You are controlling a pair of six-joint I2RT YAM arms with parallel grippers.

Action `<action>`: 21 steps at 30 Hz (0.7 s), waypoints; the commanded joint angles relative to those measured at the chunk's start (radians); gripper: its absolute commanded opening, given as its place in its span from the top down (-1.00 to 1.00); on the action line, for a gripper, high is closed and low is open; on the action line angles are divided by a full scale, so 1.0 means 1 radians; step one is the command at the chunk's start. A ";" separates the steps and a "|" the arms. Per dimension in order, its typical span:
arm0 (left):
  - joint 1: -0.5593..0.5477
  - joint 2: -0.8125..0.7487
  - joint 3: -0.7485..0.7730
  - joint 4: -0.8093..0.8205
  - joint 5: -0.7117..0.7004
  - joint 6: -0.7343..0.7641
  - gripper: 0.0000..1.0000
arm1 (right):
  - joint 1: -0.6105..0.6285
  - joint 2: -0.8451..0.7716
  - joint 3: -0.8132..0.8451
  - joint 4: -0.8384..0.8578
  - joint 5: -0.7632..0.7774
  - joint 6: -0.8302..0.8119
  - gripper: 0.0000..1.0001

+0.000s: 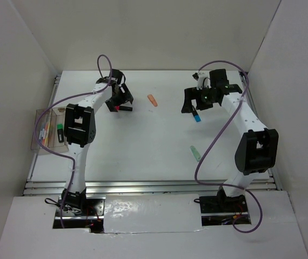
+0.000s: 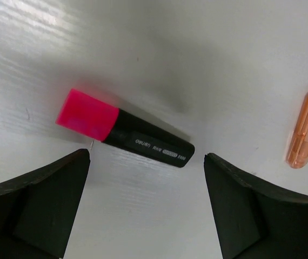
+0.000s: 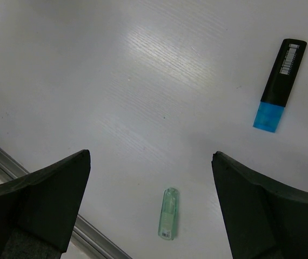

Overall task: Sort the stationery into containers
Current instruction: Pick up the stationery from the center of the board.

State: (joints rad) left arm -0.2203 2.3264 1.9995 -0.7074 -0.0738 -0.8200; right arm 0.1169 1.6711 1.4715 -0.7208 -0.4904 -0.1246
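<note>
My left gripper is open and low over the table, just short of a pink-capped black highlighter. In the left wrist view the pink highlighter lies flat just beyond my open left gripper, touching neither finger. An orange stub lies to its right and also shows in the left wrist view. My right gripper is open and empty above a blue-black highlighter. The right wrist view shows that highlighter and a mint green one, the latter also visible from the top camera.
The clear brownish containers stand at the table's left edge, holding a black-green highlighter and some thin pens. A metal rail marks the table's near edge. White walls enclose the table on three sides.
</note>
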 commanded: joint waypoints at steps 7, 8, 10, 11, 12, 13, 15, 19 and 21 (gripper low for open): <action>0.016 0.099 0.114 0.029 -0.049 0.015 -0.99 | -0.023 0.013 0.035 -0.026 -0.031 -0.021 -0.98; 0.018 0.103 0.117 0.029 -0.055 0.016 -0.99 | -0.028 0.015 0.036 -0.028 -0.034 -0.023 -0.98; 0.016 0.113 0.125 0.037 -0.067 0.027 -0.99 | -0.036 0.021 0.042 -0.035 -0.036 -0.026 -0.98; 0.018 0.114 0.130 0.042 -0.070 0.033 -0.99 | -0.037 0.022 0.044 -0.035 -0.042 -0.026 -0.98; 0.016 0.114 0.128 0.057 -0.060 0.050 -0.95 | -0.039 0.022 0.044 -0.035 -0.045 -0.026 -0.98; 0.016 0.114 0.128 0.078 -0.054 0.054 -0.92 | -0.045 0.025 0.046 -0.038 -0.050 -0.024 -0.97; 0.016 0.111 0.125 0.094 -0.034 0.074 -0.77 | -0.045 0.027 0.049 -0.039 -0.053 -0.024 -0.96; -0.001 0.113 0.127 0.082 -0.037 0.128 -0.55 | -0.049 0.021 0.047 -0.042 -0.054 -0.026 -0.96; -0.020 0.117 0.130 0.049 -0.049 0.171 -0.51 | -0.052 0.019 0.046 -0.045 -0.059 -0.027 -0.96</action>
State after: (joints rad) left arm -0.2134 2.4203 2.1017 -0.6403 -0.1123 -0.7246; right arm 0.0738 1.6936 1.4803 -0.7383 -0.5236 -0.1345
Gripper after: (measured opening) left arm 0.763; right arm 0.981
